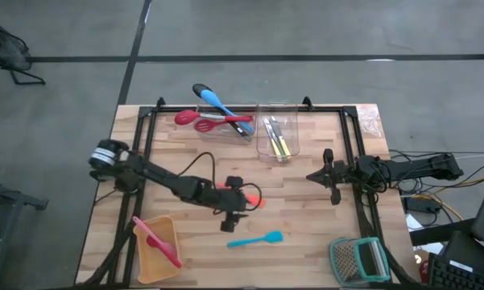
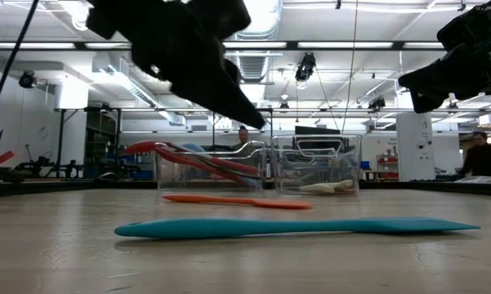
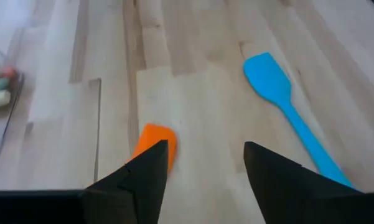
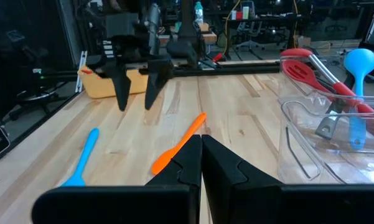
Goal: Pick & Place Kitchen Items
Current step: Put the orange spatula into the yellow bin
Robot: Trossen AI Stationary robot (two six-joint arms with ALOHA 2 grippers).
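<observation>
An orange spatula (image 1: 254, 199) lies flat on the wooden table near the middle; it also shows in the right wrist view (image 4: 180, 143). A teal spatula (image 1: 258, 239) lies flat nearer the front edge. My left gripper (image 1: 235, 203) is open and hovers above the table, fingers pointing down; in the left wrist view its fingers (image 3: 149, 168) stand over the orange spatula's head (image 3: 154, 138). My right gripper (image 1: 328, 177) is shut and empty, off the table at the right.
At the back, one clear tub (image 1: 225, 121) holds red slotted spoons, a blue spoon and a black spoon, and another (image 1: 278, 137) holds yellow-handled cutlery. A yellow tray (image 1: 157, 254) with a pink spatula sits front left. A teal-framed grater (image 1: 358, 259) lies front right.
</observation>
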